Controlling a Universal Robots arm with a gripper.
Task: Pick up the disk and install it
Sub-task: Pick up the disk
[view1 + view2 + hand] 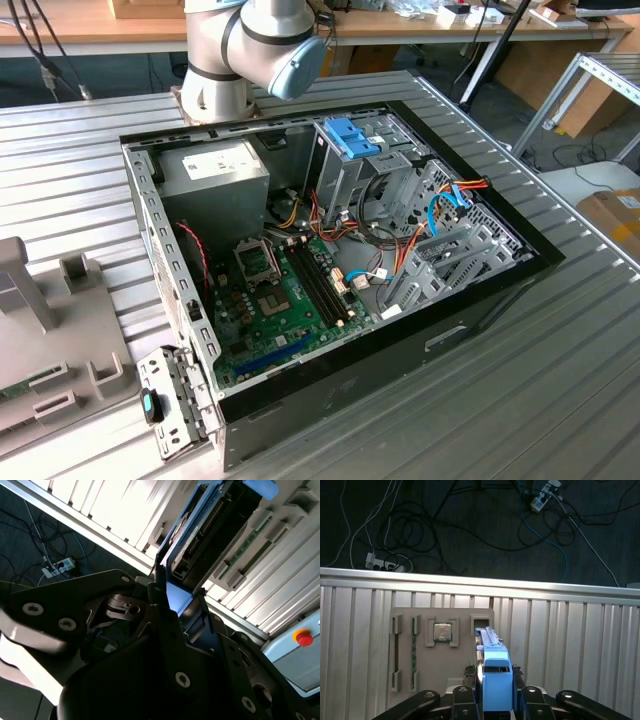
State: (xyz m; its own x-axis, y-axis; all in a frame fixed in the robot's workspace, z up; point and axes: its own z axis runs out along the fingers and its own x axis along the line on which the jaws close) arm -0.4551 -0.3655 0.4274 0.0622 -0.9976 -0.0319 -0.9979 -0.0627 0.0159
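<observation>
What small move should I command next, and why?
Probably a short straight pull of the disk along its length, away from the grey holder. In the first wrist view the gripper is shut on its blue end, while its far end lines up with the holder's slot, so it may not be clear; swinging sideways now could jam it.

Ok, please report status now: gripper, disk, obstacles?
Gripper shut on the disk. Disk over the grey holder tray, not yet in the computer case. Nothing seen blocking it.
</observation>
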